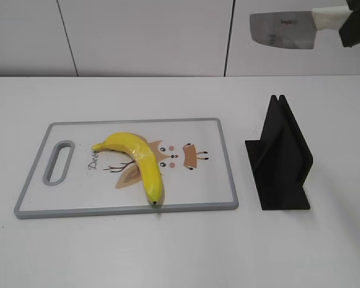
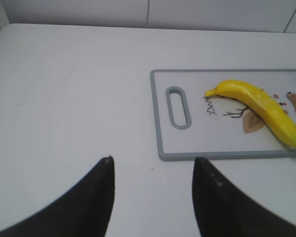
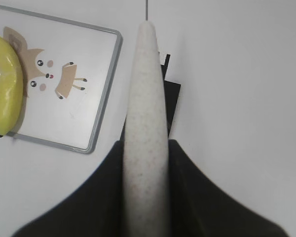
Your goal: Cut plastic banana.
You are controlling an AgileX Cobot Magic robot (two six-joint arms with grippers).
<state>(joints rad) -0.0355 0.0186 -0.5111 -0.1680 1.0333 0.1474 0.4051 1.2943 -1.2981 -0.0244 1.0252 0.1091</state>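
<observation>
Plastic banana [image 1: 138,161] lies curved on cutting board [image 1: 216,180], likely light, stiff, glossy-slippery; best pinned mid-body. Right gripper [image 3: 145,163] jaws clamp knife [image 1: 285,30] handle, raised above the black holder [image 1: 280,157]. Left gripper [image 2: 153,170] jaws wide, empty, over the worktop [image 2: 69,98].

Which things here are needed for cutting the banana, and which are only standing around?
Needed: plastic banana, cutting board under it, knife held up by the right gripper.
Not needed now: black knife stand, empty; left gripper, open and holding nothing.
</observation>
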